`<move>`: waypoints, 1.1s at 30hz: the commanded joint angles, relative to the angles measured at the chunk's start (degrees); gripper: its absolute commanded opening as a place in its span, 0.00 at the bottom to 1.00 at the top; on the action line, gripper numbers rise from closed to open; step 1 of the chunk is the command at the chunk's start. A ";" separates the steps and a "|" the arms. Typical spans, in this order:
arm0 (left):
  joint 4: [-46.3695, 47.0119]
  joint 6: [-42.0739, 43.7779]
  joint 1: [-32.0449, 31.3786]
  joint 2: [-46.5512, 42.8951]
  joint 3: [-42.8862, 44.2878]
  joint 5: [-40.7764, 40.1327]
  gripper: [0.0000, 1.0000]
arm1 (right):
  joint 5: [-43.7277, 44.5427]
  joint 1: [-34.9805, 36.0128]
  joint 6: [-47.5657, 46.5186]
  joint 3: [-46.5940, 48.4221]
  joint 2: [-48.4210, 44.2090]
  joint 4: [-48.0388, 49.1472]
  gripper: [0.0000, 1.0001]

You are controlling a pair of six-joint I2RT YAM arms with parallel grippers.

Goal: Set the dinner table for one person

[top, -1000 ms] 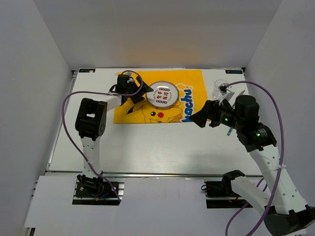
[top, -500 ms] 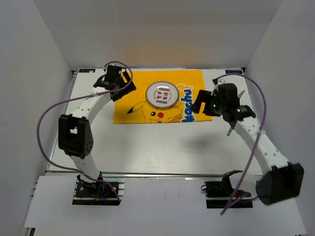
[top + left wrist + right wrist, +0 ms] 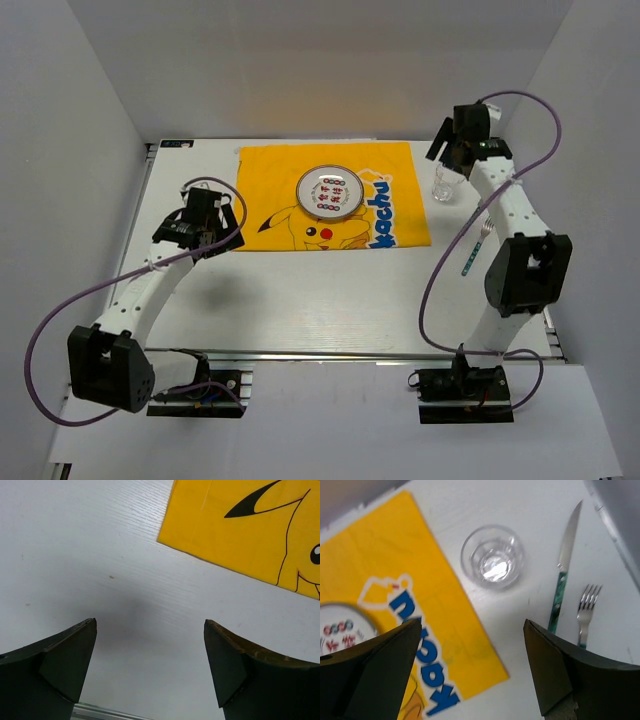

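Note:
The dinner table [image 3: 300, 300] is a white top. On it lies a yellow Pikachu cloth [image 3: 290, 180] with a small round plate [image 3: 328, 192] at its middle. A clear glass [image 3: 445, 186] stands just off the cloth's right edge. In the right wrist view the glass [image 3: 492, 556] is empty, with a knife [image 3: 563, 575] and a fork [image 3: 585, 611] to its right. My right gripper [image 3: 452, 152] hangs open above the glass area [image 3: 472, 630]. My left gripper [image 3: 203, 222] is open over bare table left of the cloth [image 3: 150, 630]. Neither holds anything.
White walls [image 3: 90, 170] close in the table on the left, back and right. A metal rail [image 3: 330, 352] runs along the near edge. The right arm [image 3: 525, 270] stretches along the table's right side over the cutlery.
The left gripper has drawn back from beside the plate to the table left of the cloth. The right gripper has swung from the cloth's right edge to the far right, above the glass.

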 commanded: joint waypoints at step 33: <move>4.77 4.06 0.25 -3.20 -1.64 5.16 0.98 | -7.43 -12.61 -4.82 15.97 27.35 -0.45 0.12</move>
